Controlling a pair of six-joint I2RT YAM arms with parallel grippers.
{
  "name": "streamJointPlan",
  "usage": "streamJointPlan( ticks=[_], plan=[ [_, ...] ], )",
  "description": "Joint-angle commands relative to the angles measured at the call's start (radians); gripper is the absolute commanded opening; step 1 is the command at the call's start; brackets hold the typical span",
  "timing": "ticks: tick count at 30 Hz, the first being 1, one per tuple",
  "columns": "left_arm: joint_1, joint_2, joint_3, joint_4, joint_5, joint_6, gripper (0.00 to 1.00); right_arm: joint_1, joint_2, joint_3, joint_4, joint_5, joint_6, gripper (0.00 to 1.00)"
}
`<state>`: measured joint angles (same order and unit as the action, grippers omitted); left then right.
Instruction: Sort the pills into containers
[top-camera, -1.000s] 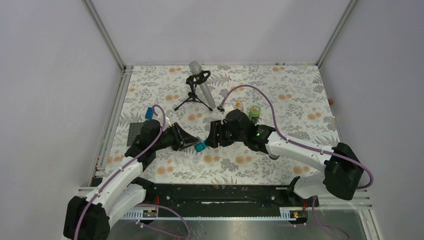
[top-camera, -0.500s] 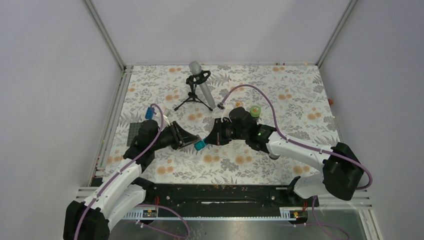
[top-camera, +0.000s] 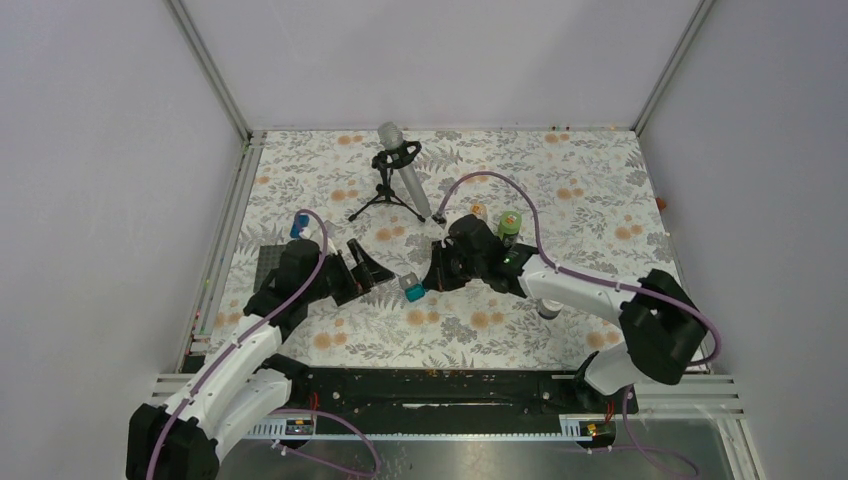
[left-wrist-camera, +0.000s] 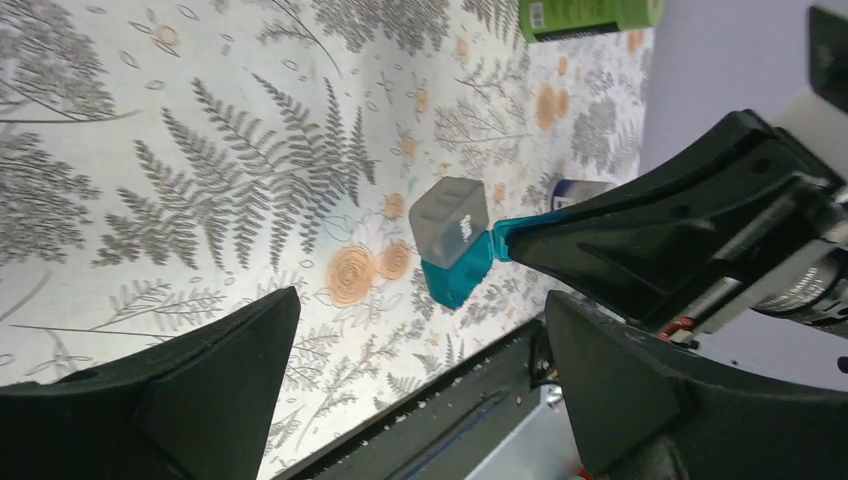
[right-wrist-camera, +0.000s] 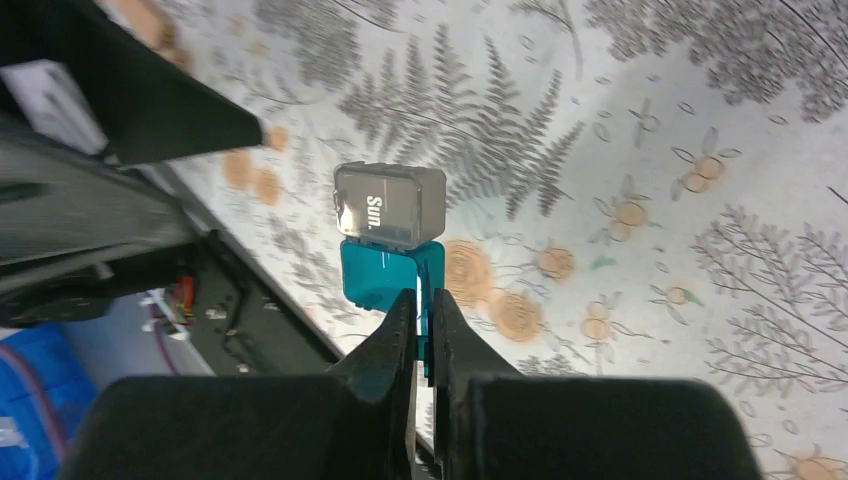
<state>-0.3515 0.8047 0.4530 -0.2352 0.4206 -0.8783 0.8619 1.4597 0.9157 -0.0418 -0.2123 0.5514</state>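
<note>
Your right end effector (right-wrist-camera: 420, 318) pinches teal tab (right-wrist-camera: 430, 268) of 1 pill box (right-wrist-camera: 390, 205), lid marked Sun. Your left end effector (left-wrist-camera: 420, 310) spread wide, just beside box. Box maybe lifted off counter (top-camera: 580, 180), hard to tell.

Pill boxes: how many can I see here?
1. The teal pill box, lid marked Sun., is gripped by the right pincer; others may be hidden.

Left arm (top-camera: 240, 350), right arm (top-camera: 580, 290): white links, black joints, purple cables (top-camera: 487, 175); black wedge fingers (left-wrist-camera: 200, 400).
</note>
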Motion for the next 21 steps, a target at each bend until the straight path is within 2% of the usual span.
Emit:
streamJointPlan(
  ticks=[1, 12, 17, 21],
  plan=[
    [0.003, -0.024, 0.062, -0.064, -0.120, 0.088, 0.95, -0.030, 0.074, 0.044, -0.072, 0.076, -0.121, 0.00],
    [0.002, -0.031, 0.076, -0.111, -0.138, 0.127, 0.95, -0.086, 0.186, 0.076, -0.147, 0.102, -0.206, 0.02],
    [0.001, -0.027, 0.079, -0.111, -0.131, 0.131, 0.95, -0.089, 0.204, 0.094, -0.183, 0.065, -0.248, 0.10],
    [0.001, -0.027, 0.083, -0.116, -0.128, 0.135, 0.95, -0.090, 0.205, 0.140, -0.277, 0.083, -0.255, 0.28]
  ],
)
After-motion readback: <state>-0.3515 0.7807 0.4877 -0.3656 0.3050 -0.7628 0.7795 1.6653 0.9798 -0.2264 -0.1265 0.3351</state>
